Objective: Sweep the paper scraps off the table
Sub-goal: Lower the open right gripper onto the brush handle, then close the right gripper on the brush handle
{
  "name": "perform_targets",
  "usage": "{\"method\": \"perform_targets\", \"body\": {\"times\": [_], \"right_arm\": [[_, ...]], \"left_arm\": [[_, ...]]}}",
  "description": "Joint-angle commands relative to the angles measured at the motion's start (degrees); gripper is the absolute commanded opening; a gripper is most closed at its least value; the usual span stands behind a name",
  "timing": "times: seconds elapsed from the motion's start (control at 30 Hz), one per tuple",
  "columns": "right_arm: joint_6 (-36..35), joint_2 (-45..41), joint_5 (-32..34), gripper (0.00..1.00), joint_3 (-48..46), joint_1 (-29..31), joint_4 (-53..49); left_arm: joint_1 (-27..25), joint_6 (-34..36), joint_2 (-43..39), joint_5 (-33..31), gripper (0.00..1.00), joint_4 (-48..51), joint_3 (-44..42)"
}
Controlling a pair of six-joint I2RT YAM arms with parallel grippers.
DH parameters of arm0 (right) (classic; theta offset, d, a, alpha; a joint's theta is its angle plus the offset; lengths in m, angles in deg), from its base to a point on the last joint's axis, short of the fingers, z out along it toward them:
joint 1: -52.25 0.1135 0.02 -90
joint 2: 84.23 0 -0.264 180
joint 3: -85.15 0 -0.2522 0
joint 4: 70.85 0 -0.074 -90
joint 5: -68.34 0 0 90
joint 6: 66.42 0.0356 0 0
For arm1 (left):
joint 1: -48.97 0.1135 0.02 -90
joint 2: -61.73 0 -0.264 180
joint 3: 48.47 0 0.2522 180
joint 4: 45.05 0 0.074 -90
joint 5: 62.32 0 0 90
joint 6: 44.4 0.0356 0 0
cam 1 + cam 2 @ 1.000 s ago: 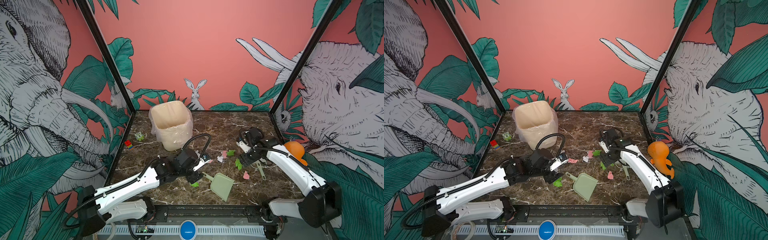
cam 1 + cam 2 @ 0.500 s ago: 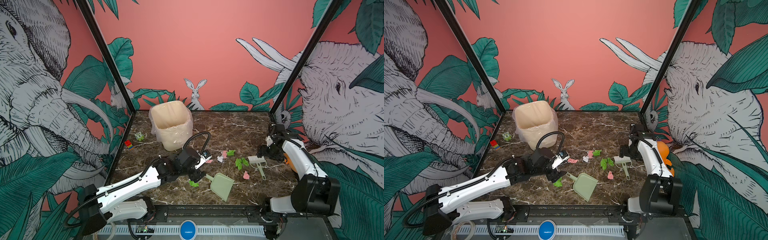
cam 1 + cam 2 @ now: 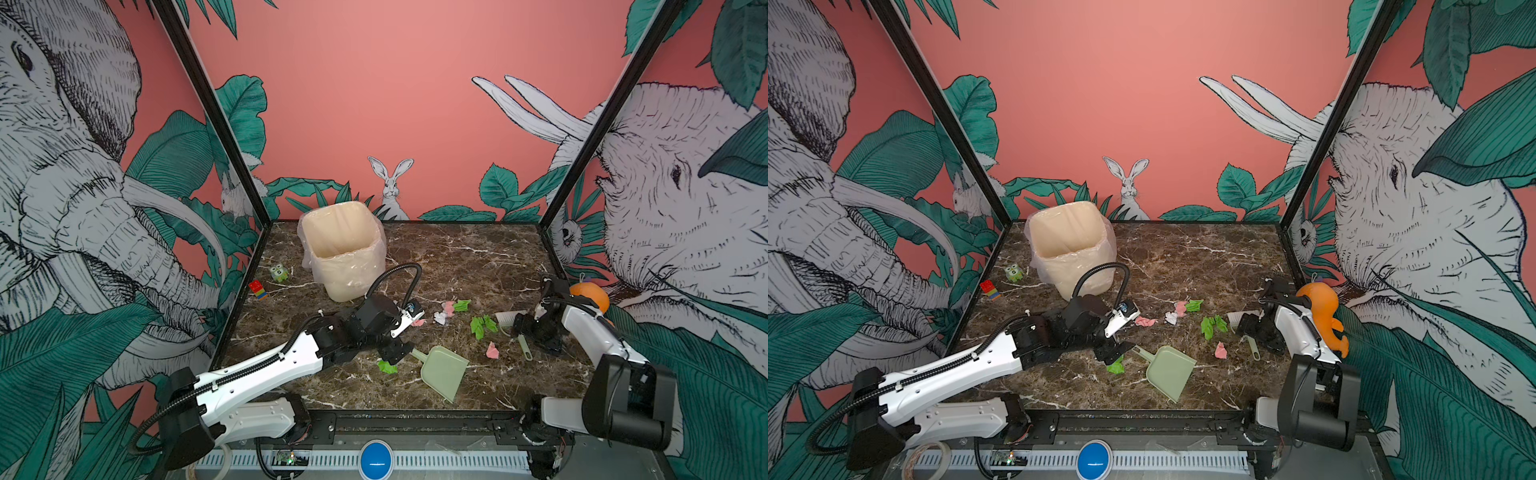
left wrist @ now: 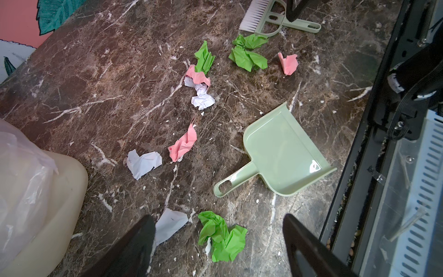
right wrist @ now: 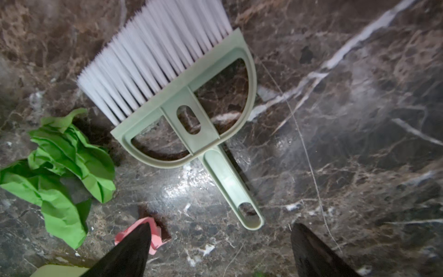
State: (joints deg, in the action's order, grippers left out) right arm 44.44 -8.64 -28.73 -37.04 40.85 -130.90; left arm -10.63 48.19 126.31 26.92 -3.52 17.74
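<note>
Several paper scraps in green (image 3: 482, 326), pink (image 3: 492, 350) and white (image 4: 142, 163) lie strewn across the middle of the dark marble table (image 3: 457, 257). My left gripper (image 4: 218, 217) hangs open well above the table. A green scrap (image 4: 220, 236) lies below its fingers, untouched, and a white scrap (image 4: 170, 225) sits below one finger. The pale green dustpan (image 3: 442, 370) lies just right of my left gripper (image 3: 395, 353). My right gripper (image 5: 220, 225) is open just off the end of the brush (image 5: 179, 108) handle, with one finger over a pink scrap (image 5: 155, 232).
A cream bin (image 3: 343, 249) lined with clear plastic stands at the back left. A green owl figure (image 3: 279, 273) and a red-blue-yellow block (image 3: 257, 289) sit by the left wall. An orange toy (image 3: 590, 295) rests at the right edge. The black frame rail (image 4: 359, 148) runs close to the dustpan.
My right arm pulled back from the scraps toward the right wall, then came down beside the brush handle. Both grippers opened wider. The left arm has barely moved.
</note>
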Motion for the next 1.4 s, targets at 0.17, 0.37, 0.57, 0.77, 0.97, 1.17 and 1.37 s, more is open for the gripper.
{"method": "perform_targets", "body": {"times": [0.17, 0.37, 0.57, 0.77, 0.97, 1.17, 1.37], "right_arm": [[1.57, 2.80, -3.55, 0.90, -2.76, -0.71, 6.72], [2.25, 2.55, -6.63, 0.89, -5.39, -0.34, 8.46], [1.89, 2.54, -7.42, 0.87, -6.26, 1.65, 8.75], [1.64, 3.82, -2.42, 0.75, -4.60, 3.44, 7.03], [0.80, 5.68, 2.13, 0.50, -4.25, 3.62, 7.84], [0.61, 9.05, 3.89, 0.34, -3.46, 5.48, 8.59], [0.58, 11.19, 4.69, 0.25, -2.40, 6.73, 8.07]], "left_arm": [[-0.17, -0.87, -1.73, -0.28, 0.85, -0.38, -1.23], [-0.17, -1.05, -1.13, -0.08, 0.85, -1.16, -1.16], [-0.17, -0.91, -0.76, -0.01, 0.85, -1.32, -1.12], [-0.17, -0.67, -0.90, -0.08, 0.86, -1.33, -1.30], [-0.17, -0.46, -1.13, -0.52, 0.86, -0.92, -1.38], [-0.17, -0.49, -1.25, -0.69, 0.86, -0.79, -1.32], [-0.17, -0.74, -1.27, -0.83, 0.86, -0.29, -1.00]]}}
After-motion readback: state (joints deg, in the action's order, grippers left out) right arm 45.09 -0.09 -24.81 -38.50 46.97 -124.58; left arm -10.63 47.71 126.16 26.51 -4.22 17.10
